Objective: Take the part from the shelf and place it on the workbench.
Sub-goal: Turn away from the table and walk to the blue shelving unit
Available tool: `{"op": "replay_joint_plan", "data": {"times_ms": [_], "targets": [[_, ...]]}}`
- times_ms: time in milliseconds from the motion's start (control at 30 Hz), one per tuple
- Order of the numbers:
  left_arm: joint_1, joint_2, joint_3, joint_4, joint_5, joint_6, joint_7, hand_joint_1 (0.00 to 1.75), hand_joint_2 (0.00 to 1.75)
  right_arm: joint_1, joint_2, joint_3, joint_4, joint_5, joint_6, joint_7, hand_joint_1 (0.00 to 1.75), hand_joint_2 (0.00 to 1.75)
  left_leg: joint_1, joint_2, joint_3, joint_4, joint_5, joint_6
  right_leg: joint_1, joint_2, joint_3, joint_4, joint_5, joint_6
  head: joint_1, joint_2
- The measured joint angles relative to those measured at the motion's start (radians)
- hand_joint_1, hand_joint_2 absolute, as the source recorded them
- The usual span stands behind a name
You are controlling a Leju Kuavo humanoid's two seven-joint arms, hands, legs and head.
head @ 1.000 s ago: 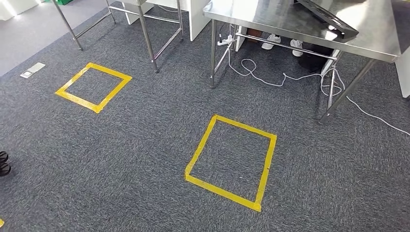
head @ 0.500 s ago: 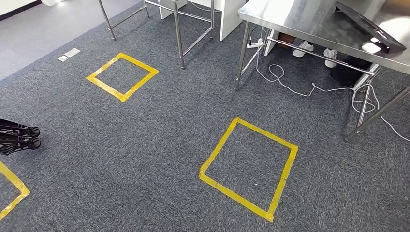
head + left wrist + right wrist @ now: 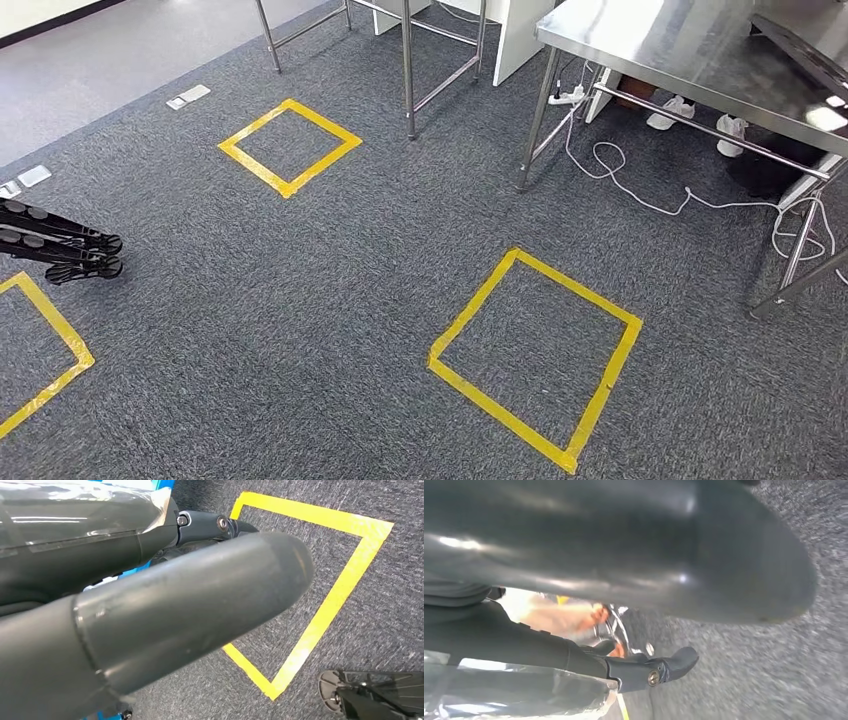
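Both hands, the left hand [image 3: 165, 620] and right hand [image 3: 624, 570], show no readable grip or part, though the steel workbench [image 3: 680, 50] sits upper right, so placing seems pending.

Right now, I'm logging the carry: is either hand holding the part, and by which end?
Cannot be told: the left hand and right hand show close up, each thumb blocking its palm.

Robotics lab or workshop floor, grey carpet [image 3: 300, 300] marked with yellow tape squares [image 3: 535, 357], stainless steel desk [image 3: 690, 60], loose white cables [image 3: 640, 190] beneath
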Motion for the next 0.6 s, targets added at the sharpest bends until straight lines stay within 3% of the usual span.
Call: {"op": "replay_joint_plan", "data": {"times_ms": [100, 167, 233, 267, 300, 333, 367, 433, 467, 533, 600], "targets": [[-0.001, 0.000, -0.004, 0.000, 0.001, 0.001, 0.010, 0.00, 0.00, -0.002, 0.001, 0.017, 0.000, 0.027, 0.011, 0.000, 0.00, 0.00, -0.006, -0.020, 0.002, -0.017, 0.005, 0.017, 0.006, -0.016, 0.002, -0.001, -0.004, 0.015, 0.004, 0.000], [-0.001, -0.001, -0.005, 0.000, 0.007, 0.002, 0.015, 0.00, 0.00, -0.002, 0.001, 0.029, 0.000, 0.044, 0.015, 0.000, 0.00, 0.00, -0.004, -0.037, 0.005, -0.028, 0.015, 0.033, 0.004, 0.012, -0.014, 0.040, -0.031, 0.019, 0.006, 0.000], [-0.002, -0.003, -0.005, 0.000, 0.014, 0.006, 0.018, 0.00, 0.00, -0.001, 0.000, 0.041, 0.000, 0.059, 0.021, 0.000, 0.00, 0.00, -0.003, -0.055, 0.003, -0.033, 0.020, 0.042, 0.000, 0.053, -0.072, 0.164, -0.091, 0.013, 0.010, 0.000], [-0.002, -0.003, -0.005, 0.000, 0.017, 0.008, 0.019, 0.00, 0.00, 0.001, -0.001, 0.046, 0.000, 0.065, 0.024, 0.000, 0.00, 0.00, -0.003, -0.065, 0.001, -0.032, 0.021, 0.044, -0.001, 0.063, -0.108, 0.237, -0.119, 0.011, 0.011, 0.000], [-0.001, -0.004, -0.005, 0.000, 0.019, 0.010, 0.020, 0.00, 0.00, 0.003, -0.002, 0.050, 0.000, 0.069, 0.027, 0.000, 0.00, 0.00, -0.004, -0.076, 0.000, -0.032, 0.021, 0.044, -0.002, 0.066, -0.135, 0.289, -0.135, 0.013, 0.012, 0.000], [0.000, -0.004, -0.005, 0.000, 0.020, 0.010, 0.021, 0.00, 0.00, 0.005, -0.004, 0.053, 0.000, 0.072, 0.029, 0.000, 0.00, 0.00, -0.004, -0.088, 0.000, -0.032, 0.022, 0.045, -0.002, 0.068, -0.144, 0.305, -0.133, 0.019, 0.012, 0.000], [0.001, -0.005, -0.005, 0.000, 0.020, 0.010, 0.022, 0.00, 0.00, 0.005, -0.005, 0.055, 0.000, 0.074, 0.029, 0.000, 0.00, 0.00, -0.005, -0.100, 0.001, -0.032, 0.022, 0.044, -0.002, 0.070, -0.132, 0.275, -0.113, 0.028, 0.012, 0.000], [0.003, -0.007, -0.005, 0.000, 0.020, 0.010, 0.022, 0.00, 0.00, 0.005, -0.008, 0.061, 0.000, 0.076, 0.030, 0.000, 0.00, 0.00, -0.005, -0.121, 0.002, -0.030, 0.023, 0.042, -0.004, 0.093, -0.066, 0.131, -0.049, 0.044, 0.012, 0.000], [0.002, -0.008, -0.005, 0.000, 0.020, 0.011, 0.023, 0.00, 0.00, 0.004, -0.009, 0.064, 0.001, 0.077, 0.030, 0.000, 0.00, 0.00, -0.007, -0.131, 0.002, -0.026, 0.022, 0.039, -0.005, 0.107, -0.039, 0.064, -0.022, 0.044, 0.011, 0.000], [0.003, -0.010, -0.005, 0.000, 0.022, 0.011, 0.025, 0.00, 0.00, 0.004, -0.010, 0.069, 0.001, 0.080, 0.034, 0.002, 0.00, 0.00, -0.010, -0.145, -0.002, -0.022, 0.022, 0.030, -0.004, 0.124, -0.018, 0.006, 0.000, 0.033, 0.010, 0.000], [0.006, -0.011, -0.005, 0.000, 0.021, 0.012, 0.033, 0.00, 0.00, 0.003, -0.010, 0.074, 0.001, 0.087, 0.043, 0.006, 0.00, 0.00, -0.008, -0.157, -0.007, -0.021, 0.022, 0.018, -0.006, 0.110, -0.013, 0.002, 0.005, 0.017, 0.010, 0.000]]}}
